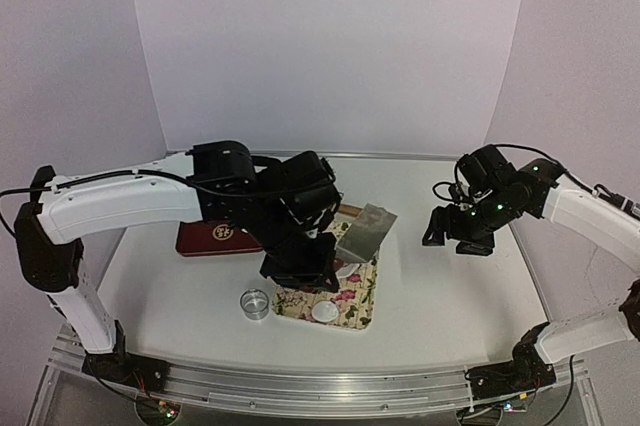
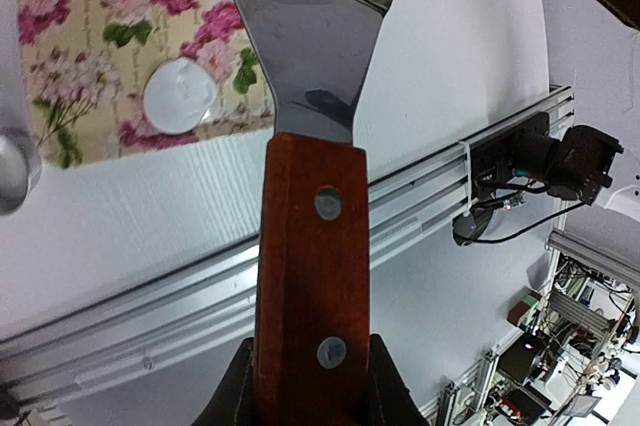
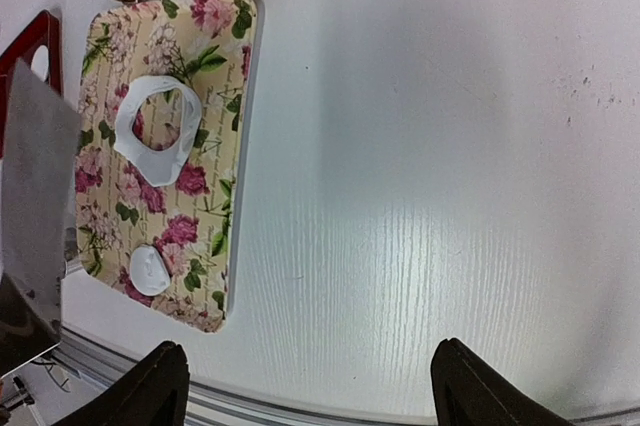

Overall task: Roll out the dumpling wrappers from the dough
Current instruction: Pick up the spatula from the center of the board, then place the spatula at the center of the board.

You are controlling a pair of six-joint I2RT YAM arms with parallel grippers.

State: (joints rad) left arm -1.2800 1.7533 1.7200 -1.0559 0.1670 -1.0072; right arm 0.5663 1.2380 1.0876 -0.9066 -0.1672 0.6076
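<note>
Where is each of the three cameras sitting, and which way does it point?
Top external: above and behind the arms, looking down on the table; both show.
Left wrist: looks along the scraper toward the near-edge rail; left jaws shut on its handle.
Right wrist: looks down on the floral board; open right jaws' tips show.
Shared: both wrist views show the wrapper on that board.

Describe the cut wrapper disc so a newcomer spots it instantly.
Mid-table lies a floral board, right of the metal ring cutter. Two white pieces sit on it; the wrapper is the small solid disc at its near end. Its neighbour, the dough, is larger, irregular and has a hole.
</note>
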